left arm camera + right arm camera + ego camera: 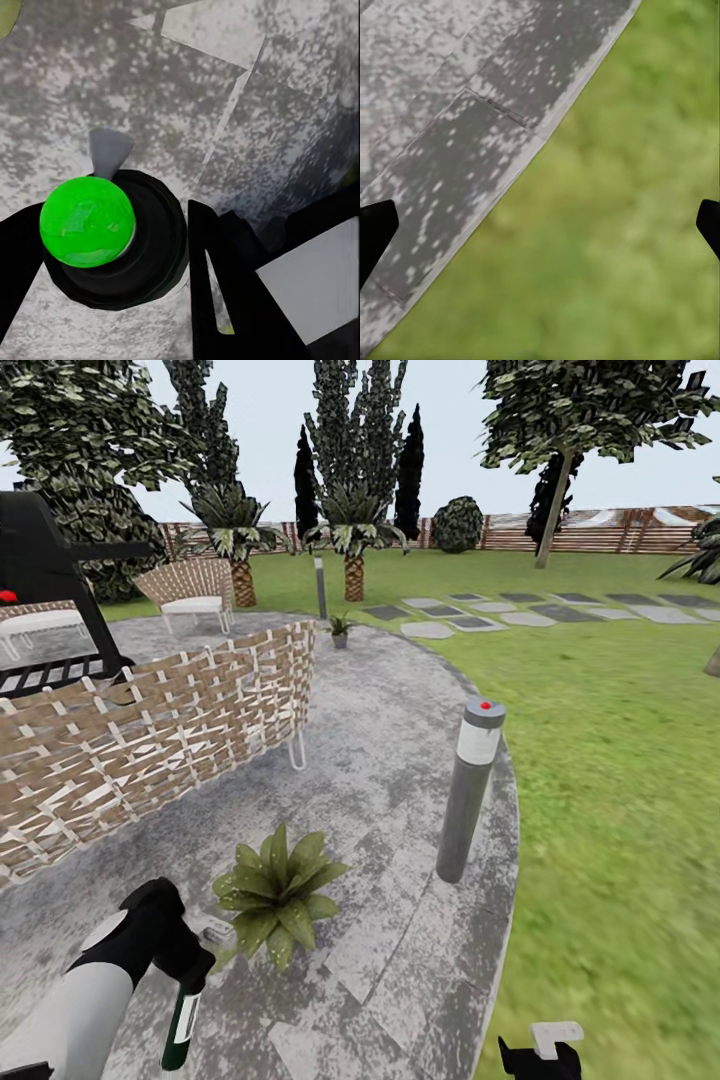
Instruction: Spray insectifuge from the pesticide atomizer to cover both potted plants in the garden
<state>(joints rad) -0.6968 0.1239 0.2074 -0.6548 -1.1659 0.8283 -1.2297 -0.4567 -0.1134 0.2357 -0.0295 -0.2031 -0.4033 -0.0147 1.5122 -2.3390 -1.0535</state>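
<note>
My left gripper (190,972) is shut on the pesticide atomizer (182,1028), a dark green bottle with a white label that hangs upright below the fingers over the stone patio. In the left wrist view the atomizer (112,240) is seen from above, with a bright green top and a pale nozzle, between the black fingers (225,292). One potted plant (278,895) stands just right of the bottle. The other potted plant (340,628) sits at the patio's far edge. My right gripper (542,229) is open over the patio rim and lawn, low at the right (540,1052).
A grey bollard post (468,790) with a red top stands at the patio edge, right of the near plant. A wicker chair (150,745) fills the left. A black grill (45,590), palms and a slat fence (600,532) lie beyond. Lawn (620,760) spreads right.
</note>
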